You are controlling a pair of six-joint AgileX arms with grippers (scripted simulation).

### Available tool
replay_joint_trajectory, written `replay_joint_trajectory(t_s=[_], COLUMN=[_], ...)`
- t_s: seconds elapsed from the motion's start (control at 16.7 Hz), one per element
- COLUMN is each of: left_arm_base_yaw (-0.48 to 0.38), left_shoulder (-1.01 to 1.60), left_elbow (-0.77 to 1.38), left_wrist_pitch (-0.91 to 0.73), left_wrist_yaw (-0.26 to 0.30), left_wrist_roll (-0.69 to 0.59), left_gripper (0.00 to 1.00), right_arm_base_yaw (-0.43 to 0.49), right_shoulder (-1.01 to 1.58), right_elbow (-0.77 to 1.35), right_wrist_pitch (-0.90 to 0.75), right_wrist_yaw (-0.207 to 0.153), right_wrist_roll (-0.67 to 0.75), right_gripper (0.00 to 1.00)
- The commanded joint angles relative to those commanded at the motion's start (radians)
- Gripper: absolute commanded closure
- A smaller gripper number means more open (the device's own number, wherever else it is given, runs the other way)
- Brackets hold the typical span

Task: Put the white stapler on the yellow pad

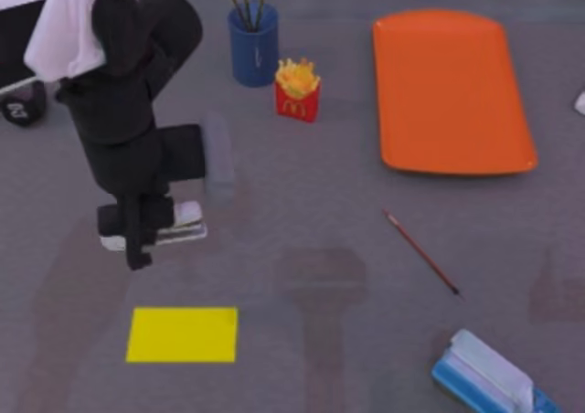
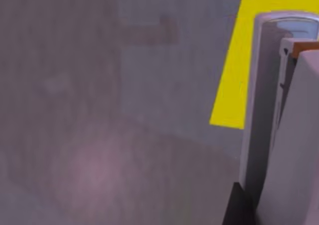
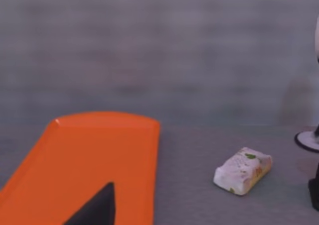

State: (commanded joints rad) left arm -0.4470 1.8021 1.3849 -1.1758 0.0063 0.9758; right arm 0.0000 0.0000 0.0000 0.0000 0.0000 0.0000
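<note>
left gripper (image 1: 151,230) clamped on the white stapler (image 1: 183,224), up-table of the yellow pad (image 1: 182,334) | not on it yet, you've still gotta carry and drop | right arm parked off-frame

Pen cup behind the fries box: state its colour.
The pen cup is dark blue, holding brownish pencils; the top view shows it best.

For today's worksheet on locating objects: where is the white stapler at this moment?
In the top view, the white stapler is on the table's left side, under the left gripper, above the yellow pad in the picture and not on it.
</note>
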Motion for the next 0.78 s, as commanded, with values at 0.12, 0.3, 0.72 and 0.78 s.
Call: replay_joint_trajectory(t_s=[0.12, 0.3, 0.72, 0.78], left_arm_base_yaw=[-0.033, -0.055, -0.055, -0.056], left_shoulder=[-0.079, -0.126, -0.097, -0.082], left_elbow=[-0.084, -0.13, -0.177, -0.202], left_wrist_pitch=[0.007, 0.012, 0.084, 0.126], left_wrist_yaw=[0.0, 0.001, 0.001, 0.002], left_wrist_roll=[0.061, 0.103, 0.102, 0.101], left_gripper=[1.0, 1.0, 1.0, 1.0], right_arm_base_yaw=[0.0, 0.0, 0.0, 0.0], right_shoulder=[0.0, 0.0, 0.0, 0.0], right_elbow=[0.0, 0.0, 0.0, 0.0], right_wrist_pitch=[0.0, 0.0, 0.0, 0.0], right_wrist_yaw=[0.0, 0.0, 0.0, 0.0], right_wrist_roll=[0.0, 0.0, 0.0, 0.0], right_gripper=[0.0, 0.0, 0.0, 0.0])
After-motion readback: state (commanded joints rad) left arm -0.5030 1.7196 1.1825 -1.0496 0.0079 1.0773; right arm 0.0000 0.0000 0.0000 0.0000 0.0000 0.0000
